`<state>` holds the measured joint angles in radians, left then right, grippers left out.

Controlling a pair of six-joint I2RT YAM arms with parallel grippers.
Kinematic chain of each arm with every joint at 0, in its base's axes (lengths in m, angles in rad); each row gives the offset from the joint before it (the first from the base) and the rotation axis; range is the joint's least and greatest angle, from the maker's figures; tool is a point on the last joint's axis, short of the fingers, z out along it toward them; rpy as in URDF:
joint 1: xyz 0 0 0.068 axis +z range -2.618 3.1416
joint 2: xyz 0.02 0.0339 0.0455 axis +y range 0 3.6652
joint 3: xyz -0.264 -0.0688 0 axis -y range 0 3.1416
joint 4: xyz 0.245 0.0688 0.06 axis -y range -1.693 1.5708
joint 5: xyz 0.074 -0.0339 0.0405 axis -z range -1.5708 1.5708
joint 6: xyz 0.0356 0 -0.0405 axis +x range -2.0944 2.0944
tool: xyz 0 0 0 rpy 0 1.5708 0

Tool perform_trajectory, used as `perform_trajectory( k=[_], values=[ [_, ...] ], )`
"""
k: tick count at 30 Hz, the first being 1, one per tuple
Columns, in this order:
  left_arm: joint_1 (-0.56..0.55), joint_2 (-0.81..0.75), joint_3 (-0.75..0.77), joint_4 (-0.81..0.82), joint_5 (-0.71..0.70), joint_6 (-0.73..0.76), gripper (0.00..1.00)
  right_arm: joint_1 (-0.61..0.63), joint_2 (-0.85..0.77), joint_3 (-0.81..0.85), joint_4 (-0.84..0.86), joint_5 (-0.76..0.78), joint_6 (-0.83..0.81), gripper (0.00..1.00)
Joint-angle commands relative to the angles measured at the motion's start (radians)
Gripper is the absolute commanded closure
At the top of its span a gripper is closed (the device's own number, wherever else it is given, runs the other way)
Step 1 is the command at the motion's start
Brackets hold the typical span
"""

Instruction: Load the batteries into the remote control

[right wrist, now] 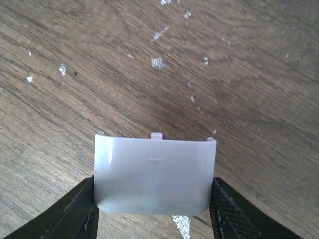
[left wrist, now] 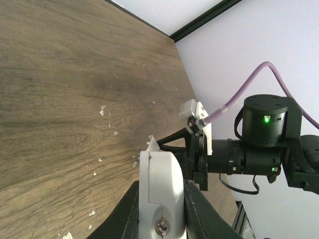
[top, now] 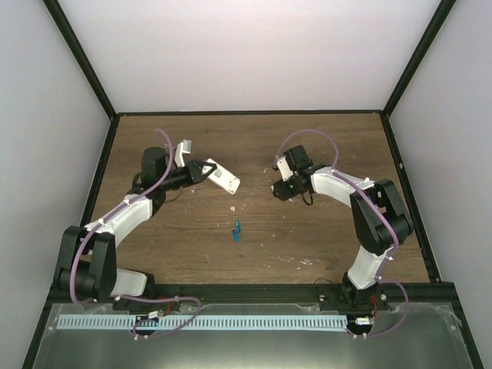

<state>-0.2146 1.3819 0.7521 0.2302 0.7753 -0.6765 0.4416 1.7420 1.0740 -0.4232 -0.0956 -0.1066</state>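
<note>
The left end effector is closed on the near end of the white remote control, one finger pressed against each broad face, with the rest jutting out over the table. The two blue batteries lie together on the table between the arms, nearer their bases. The right end effector pinches a small white cover piece by its side edges.

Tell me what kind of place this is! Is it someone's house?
Probably a robot lab test booth, not a house. A left robot arm and a right robot arm are bolted at the edge of a wooden table, and plain white walls in a black frame box it in.
</note>
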Motion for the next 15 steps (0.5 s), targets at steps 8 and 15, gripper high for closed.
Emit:
perform_trajectory(
  k=[8,15],
  values=[
    [0.003,-0.169,-0.121,0.095,-0.07,-0.052,1.0,-0.003,-0.025,-0.052,0.026,0.034,0.092,0.38],
    [0.004,-0.256,-0.15,0.009,-0.082,-0.038,1.0,0.01,-0.143,-0.038,-0.041,0.003,0.156,0.37]
  ],
)
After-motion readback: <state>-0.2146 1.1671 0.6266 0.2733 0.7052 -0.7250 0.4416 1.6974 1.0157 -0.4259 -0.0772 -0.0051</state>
